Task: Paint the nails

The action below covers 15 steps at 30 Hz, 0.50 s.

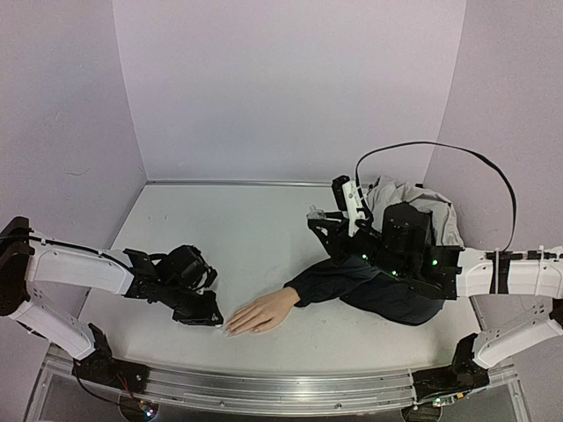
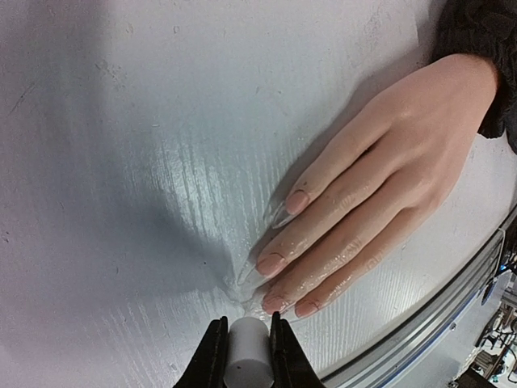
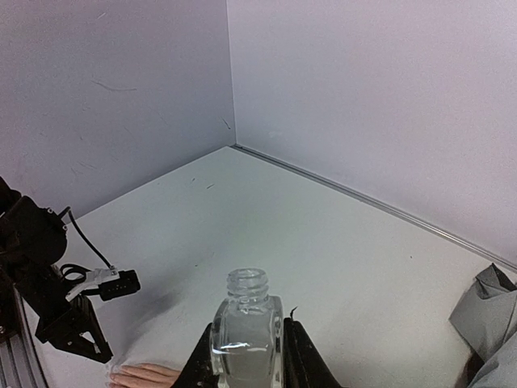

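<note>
Low now, reaching in from the left across the table [image 1: 246, 229], forearm nearly level. Gripping a white cylindrical handle [image 2: 245, 360] tight in the left gripper [image 2: 245, 330], just short of the nails [image 2: 271, 264] of the mannequin hand [image 2: 380, 162], lying palm down, fingertips pointed at the jaws. Raised on the right, above the dark sleeve [image 1: 347, 281]: clenching an upright, uncapped glass bottle [image 3: 245, 319] in the right gripper [image 3: 245, 364], well apart from the nails.

Bare table [image 1: 246, 237] lies open behind the mannequin hand [image 1: 264, 312]; walls [image 1: 281, 88] enclose three sides, grey cloth [image 1: 437, 217] crowds the right.
</note>
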Available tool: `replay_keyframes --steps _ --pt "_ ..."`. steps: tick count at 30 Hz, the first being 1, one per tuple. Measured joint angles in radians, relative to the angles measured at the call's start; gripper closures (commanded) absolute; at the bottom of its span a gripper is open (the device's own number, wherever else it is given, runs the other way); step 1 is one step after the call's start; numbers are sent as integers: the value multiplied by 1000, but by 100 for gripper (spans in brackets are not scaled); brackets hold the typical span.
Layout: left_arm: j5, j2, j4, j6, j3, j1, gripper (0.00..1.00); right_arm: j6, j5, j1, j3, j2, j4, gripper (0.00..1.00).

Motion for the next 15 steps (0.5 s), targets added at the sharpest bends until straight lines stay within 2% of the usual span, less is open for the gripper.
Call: replay_keyframes --steps 15 --pt "15 0 0 1 -5 0 100 0 0 0 0 0 0 100"
